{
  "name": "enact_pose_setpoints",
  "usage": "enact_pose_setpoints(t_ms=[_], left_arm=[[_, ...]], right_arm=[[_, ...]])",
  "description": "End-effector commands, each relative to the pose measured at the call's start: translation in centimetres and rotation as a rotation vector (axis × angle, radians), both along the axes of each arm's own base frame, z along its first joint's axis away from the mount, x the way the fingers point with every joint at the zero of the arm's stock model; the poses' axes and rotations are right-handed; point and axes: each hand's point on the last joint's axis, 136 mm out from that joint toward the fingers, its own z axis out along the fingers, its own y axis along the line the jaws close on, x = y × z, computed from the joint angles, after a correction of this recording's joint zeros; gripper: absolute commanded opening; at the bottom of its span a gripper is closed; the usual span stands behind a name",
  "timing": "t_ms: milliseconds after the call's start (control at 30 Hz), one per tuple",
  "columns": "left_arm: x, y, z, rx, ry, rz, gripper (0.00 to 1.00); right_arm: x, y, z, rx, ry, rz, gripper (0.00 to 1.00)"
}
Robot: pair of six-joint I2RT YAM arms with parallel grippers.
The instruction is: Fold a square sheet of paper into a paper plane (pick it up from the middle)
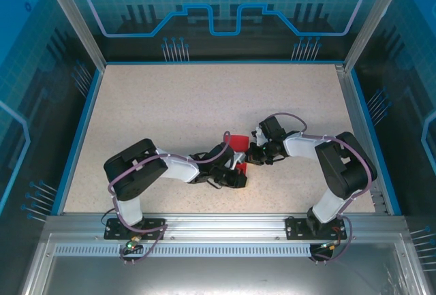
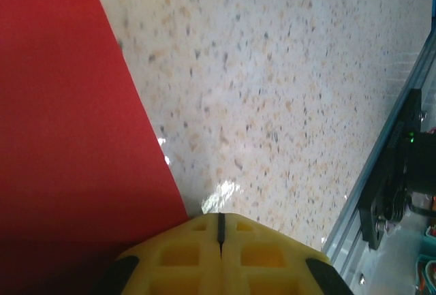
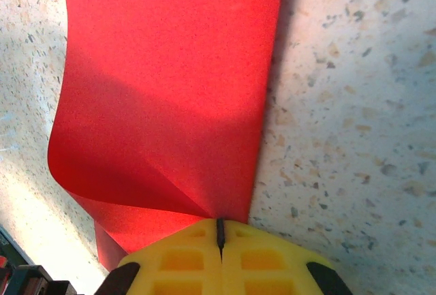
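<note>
The square sheet of paper (image 1: 236, 146) is bright red and lies partly raised in the middle of the speckled table (image 1: 204, 104), between both grippers. In the right wrist view the sheet (image 3: 170, 90) curls up, and its folds run into the tips of my right gripper (image 3: 219, 225), which is shut on its edge. My right gripper (image 1: 251, 154) sits at the sheet's right side. My left gripper (image 1: 238, 178) is at the sheet's near side. Its yellow fingers (image 2: 259, 254) are pressed together, with the sheet (image 2: 68, 138) lying beside and under their left side. No paper shows between them.
Blue-edged walls (image 1: 78, 131) ring the table, and an aluminium rail (image 1: 225, 223) runs along the near edge. In the left wrist view the rail and a black arm base (image 2: 402, 179) stand to the right. Bare tabletop stretches toward the far side.
</note>
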Motion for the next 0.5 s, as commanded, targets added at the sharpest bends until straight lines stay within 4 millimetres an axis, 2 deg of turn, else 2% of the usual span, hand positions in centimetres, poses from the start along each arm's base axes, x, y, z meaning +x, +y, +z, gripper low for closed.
enact_pose_setpoints(t_ms=[0, 100, 200, 467], left_arm=[[-1.4, 0.1, 3.1, -0.039, -0.018, -0.068, 0.0], [0.4, 1.3, 5.7, -0.053, -0.074, -0.019, 0.0], [2.4, 2.7, 6.7, -0.058, -0.106, 0.032, 0.0], [6.7, 3.8, 4.6, -0.001, -0.132, 0.106, 0.0]], right_arm=[[-3.1, -3.3, -4.3, -0.167, 0.132, -0.027, 0.01], [-3.1, -3.2, -4.3, -0.162, 0.13, -0.025, 0.01], [-3.0, -3.1, -4.3, -0.155, 0.128, -0.023, 0.01], [-2.8, -2.7, -4.3, -0.143, 0.125, -0.021, 0.01]])
